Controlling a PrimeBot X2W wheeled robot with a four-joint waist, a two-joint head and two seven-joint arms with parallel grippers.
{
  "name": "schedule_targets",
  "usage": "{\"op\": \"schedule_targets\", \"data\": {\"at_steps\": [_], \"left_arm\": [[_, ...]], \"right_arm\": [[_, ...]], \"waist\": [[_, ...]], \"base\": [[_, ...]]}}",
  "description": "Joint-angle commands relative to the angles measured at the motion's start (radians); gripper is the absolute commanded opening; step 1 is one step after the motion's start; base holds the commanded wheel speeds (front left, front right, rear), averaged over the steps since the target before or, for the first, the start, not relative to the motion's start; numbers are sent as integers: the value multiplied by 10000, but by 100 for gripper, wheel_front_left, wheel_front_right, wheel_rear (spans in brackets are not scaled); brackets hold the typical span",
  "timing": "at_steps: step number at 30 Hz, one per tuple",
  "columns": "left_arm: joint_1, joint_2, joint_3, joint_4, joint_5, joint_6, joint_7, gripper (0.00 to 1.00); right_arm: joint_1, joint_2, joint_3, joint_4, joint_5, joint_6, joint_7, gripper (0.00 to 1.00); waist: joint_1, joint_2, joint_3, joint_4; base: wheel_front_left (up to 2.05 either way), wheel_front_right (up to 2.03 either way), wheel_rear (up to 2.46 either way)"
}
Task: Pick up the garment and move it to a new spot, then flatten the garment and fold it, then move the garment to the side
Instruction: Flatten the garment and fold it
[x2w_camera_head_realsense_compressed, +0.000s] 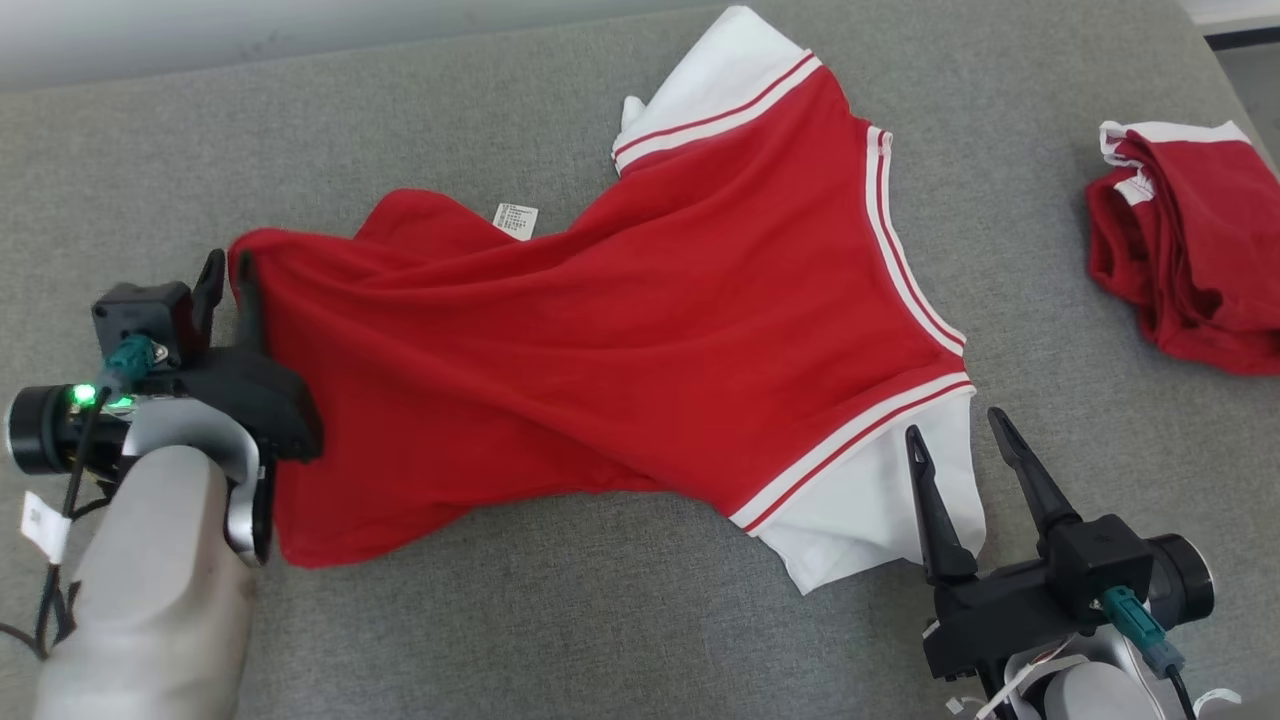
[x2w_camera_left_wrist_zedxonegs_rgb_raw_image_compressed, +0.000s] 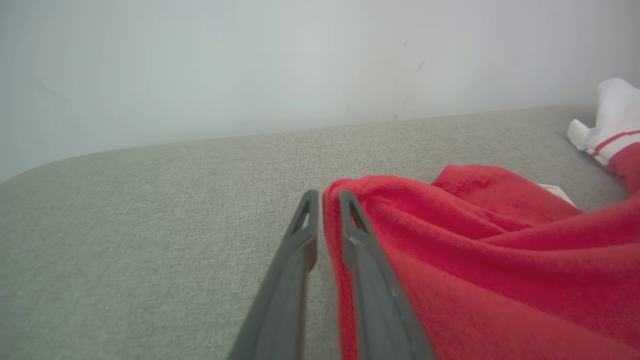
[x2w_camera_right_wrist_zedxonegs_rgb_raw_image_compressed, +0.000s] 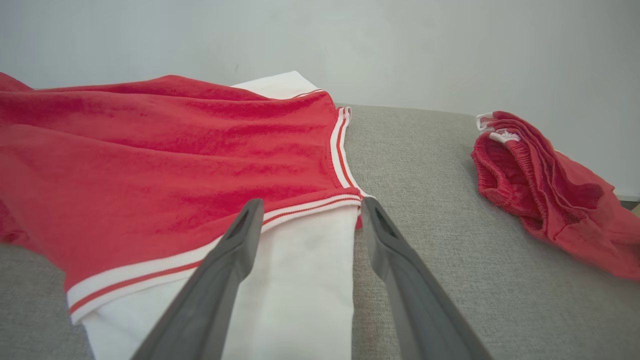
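Observation:
The garment (x2w_camera_head_realsense_compressed: 640, 330), red with white-and-red striped trim and white panels, lies stretched across the grey surface; its lettering is hidden. My left gripper (x2w_camera_head_realsense_compressed: 226, 272) is opening at the garment's left corner, and in the left wrist view the red cloth (x2w_camera_left_wrist_zedxonegs_rgb_raw_image_compressed: 475, 260) shows between the fingers of that gripper (x2w_camera_left_wrist_zedxonegs_rgb_raw_image_compressed: 327, 197). My right gripper (x2w_camera_head_realsense_compressed: 955, 425) stands open at the lower right, over the edge of a white panel (x2w_camera_head_realsense_compressed: 870, 510). In the right wrist view the gripper (x2w_camera_right_wrist_zedxonegs_rgb_raw_image_compressed: 311, 202) has that white panel (x2w_camera_right_wrist_zedxonegs_rgb_raw_image_compressed: 300, 285) lying between its spread fingers.
A second red cloth item (x2w_camera_head_realsense_compressed: 1190, 260) lies bunched at the right edge of the grey padded surface (x2w_camera_head_realsense_compressed: 560, 620), also seen from the right wrist (x2w_camera_right_wrist_zedxonegs_rgb_raw_image_compressed: 545, 190). A white label (x2w_camera_head_realsense_compressed: 516, 220) shows on the garment's far edge. A pale wall (x2w_camera_left_wrist_zedxonegs_rgb_raw_image_compressed: 250, 60) runs behind the surface.

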Motion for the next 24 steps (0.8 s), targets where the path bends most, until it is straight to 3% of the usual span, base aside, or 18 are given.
{"op": "schedule_targets", "data": {"at_steps": [1,6,12,18,24], "left_arm": [[186,-36,-5,25,4,-27,-89,100],[1144,-219,32,-563,-149,-179,-232,100],[2764,-394,394,-2290,-174,-245,-227,100],[4976,-902,1182,-4962,-123,-462,-223,100],[6940,-1416,1535,-6729,297,-700,-224,100]], "right_arm": [[43,-20,-57,49,41,-24,-39,100],[271,-3,-324,155,30,-24,-61,100],[543,-4,-655,187,-59,-24,9,100],[904,13,-869,287,122,-24,90,100],[1145,-135,-730,542,623,-24,0,100]], "waist": [[-2,-2,-206,139],[-2,-2,-937,427],[-2,-2,-1842,681],[-2,-2,-2721,967],[-2,-2,-3236,1186]], "base": [[0,0,0],[0,0,0],[0,0,0],[0,0,0],[0,0,0]]}}
